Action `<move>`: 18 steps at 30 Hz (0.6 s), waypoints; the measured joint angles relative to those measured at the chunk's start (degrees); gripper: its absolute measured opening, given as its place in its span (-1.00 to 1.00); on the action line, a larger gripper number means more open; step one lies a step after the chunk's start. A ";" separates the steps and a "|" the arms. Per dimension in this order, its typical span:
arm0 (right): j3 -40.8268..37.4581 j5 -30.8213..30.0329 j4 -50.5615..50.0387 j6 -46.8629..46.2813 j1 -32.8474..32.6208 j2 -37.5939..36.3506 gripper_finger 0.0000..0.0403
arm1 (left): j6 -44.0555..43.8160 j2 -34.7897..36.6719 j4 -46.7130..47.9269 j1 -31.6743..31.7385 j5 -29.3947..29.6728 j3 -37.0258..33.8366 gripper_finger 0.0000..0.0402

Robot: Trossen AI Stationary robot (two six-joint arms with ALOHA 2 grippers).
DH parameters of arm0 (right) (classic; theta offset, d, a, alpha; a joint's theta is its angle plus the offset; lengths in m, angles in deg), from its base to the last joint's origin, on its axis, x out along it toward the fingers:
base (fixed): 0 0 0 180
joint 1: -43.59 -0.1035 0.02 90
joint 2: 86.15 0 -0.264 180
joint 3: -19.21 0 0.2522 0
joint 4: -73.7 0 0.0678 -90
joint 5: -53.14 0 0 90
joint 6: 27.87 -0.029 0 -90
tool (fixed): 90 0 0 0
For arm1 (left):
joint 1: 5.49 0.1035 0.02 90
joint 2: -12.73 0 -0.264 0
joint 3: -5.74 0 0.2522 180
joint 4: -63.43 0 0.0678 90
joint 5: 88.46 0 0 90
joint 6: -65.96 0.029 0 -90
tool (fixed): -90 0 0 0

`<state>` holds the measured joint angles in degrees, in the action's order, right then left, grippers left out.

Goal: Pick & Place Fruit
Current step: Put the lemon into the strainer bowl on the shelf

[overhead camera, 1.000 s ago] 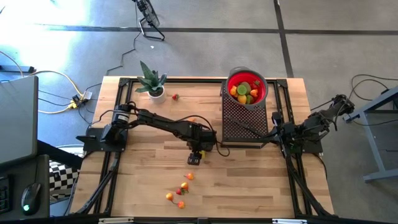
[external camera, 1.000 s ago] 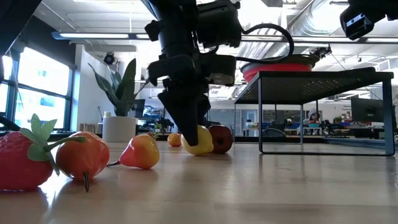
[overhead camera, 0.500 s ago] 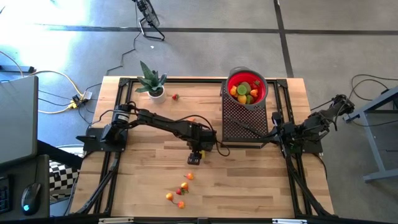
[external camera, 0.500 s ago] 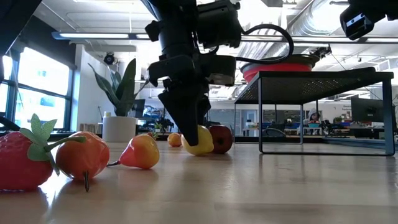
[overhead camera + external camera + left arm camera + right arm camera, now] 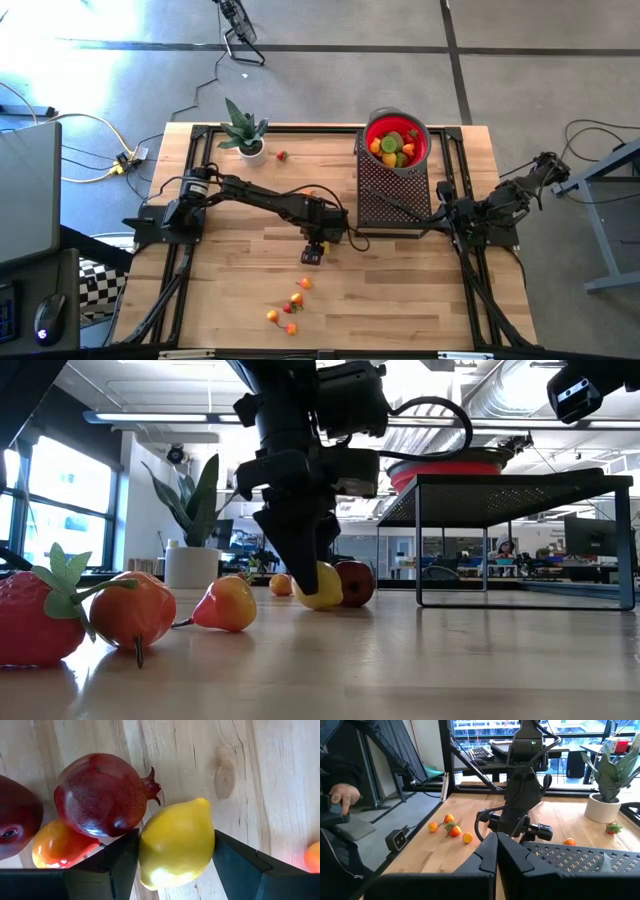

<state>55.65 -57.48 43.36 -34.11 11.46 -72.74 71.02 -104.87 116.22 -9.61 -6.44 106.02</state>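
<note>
Mid-table, the left gripper [image 5: 175, 865] clamps the lemon [image 5: 176, 842] on the wood; next, lift it toward the bowl [image 5: 398, 143]; the right gripper [image 5: 496, 851] waits clenched at the right edge.

The table [image 5: 400, 290] is pale planked wood with visible grain and a knot, its finish a soft sheen. The lemon [image 5: 175, 842] looks like smooth, glossy plastic; the pomegranate [image 5: 100, 795] is glossy too, with a faintly speckled skin. The rack [image 5: 385, 195] is dark perforated metal, matt. The bowl [image 5: 420, 150] is shiny red plastic. The left gripper's fingers [image 5: 115, 862] are matt black.
</note>
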 joint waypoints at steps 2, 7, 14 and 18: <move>0.00 0.00 0.00 0.01 -0.02 0.00 -0.99 | 0.66 0.00 0.00 0.00 0.01 0.00 0.11; 0.00 0.00 0.00 0.00 -0.02 0.01 -0.99 | 1.12 0.00 0.01 0.00 0.02 0.00 0.11; 0.00 0.00 -0.02 0.00 -0.02 0.00 -0.99 | -0.87 0.39 -5.49 0.06 -3.53 -3.89 0.11; 0.00 0.00 0.00 0.23 -0.02 0.00 -0.99 | -0.21 0.35 -6.10 0.09 -4.89 -4.33 0.11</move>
<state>55.65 -57.48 43.36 -33.88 11.44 -72.74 70.81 -104.52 110.12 -9.52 -11.34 101.69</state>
